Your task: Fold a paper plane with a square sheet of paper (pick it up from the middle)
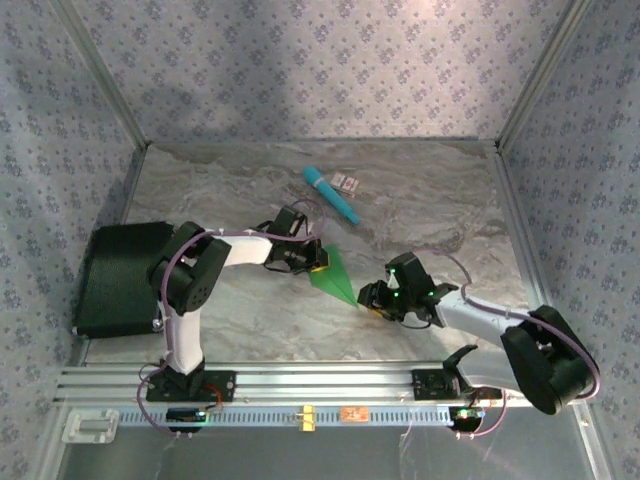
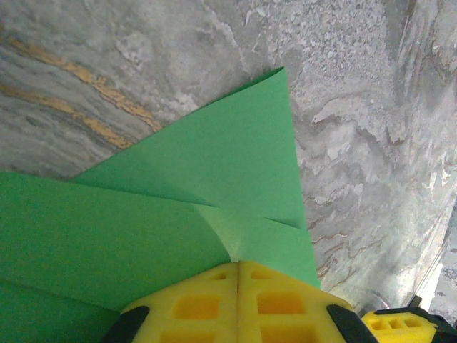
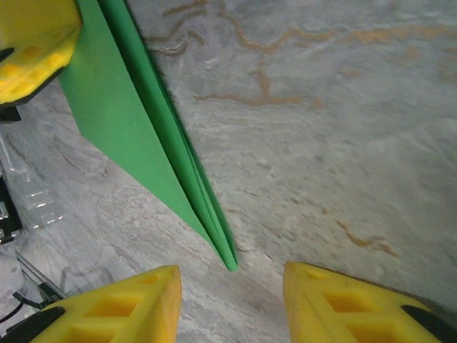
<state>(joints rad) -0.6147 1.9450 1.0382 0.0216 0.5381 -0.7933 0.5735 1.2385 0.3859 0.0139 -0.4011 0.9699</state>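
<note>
The bright green paper plane [image 1: 335,275] lies on the marble table, a narrow pointed dart with layered folds. Its wide end points to the far left and its tip to the near right. My left gripper [image 1: 312,258] is shut on the wide end. In the left wrist view the paper [image 2: 214,164] fans out from the closed yellow fingertips [image 2: 238,266]. My right gripper [image 1: 368,297] stands open just before the tip. In the right wrist view the pointed tip [image 3: 227,259] sits between the spread fingers [image 3: 232,275] without touching them. The left gripper's yellow finger [image 3: 28,50] shows at the upper left.
A teal cylindrical stick [image 1: 332,194] lies at the back centre, and a small patterned card [image 1: 347,182] sits beside it. A black pad [image 1: 118,275] rests at the left edge. Metal frame posts and patterned walls enclose the table [image 1: 450,210].
</note>
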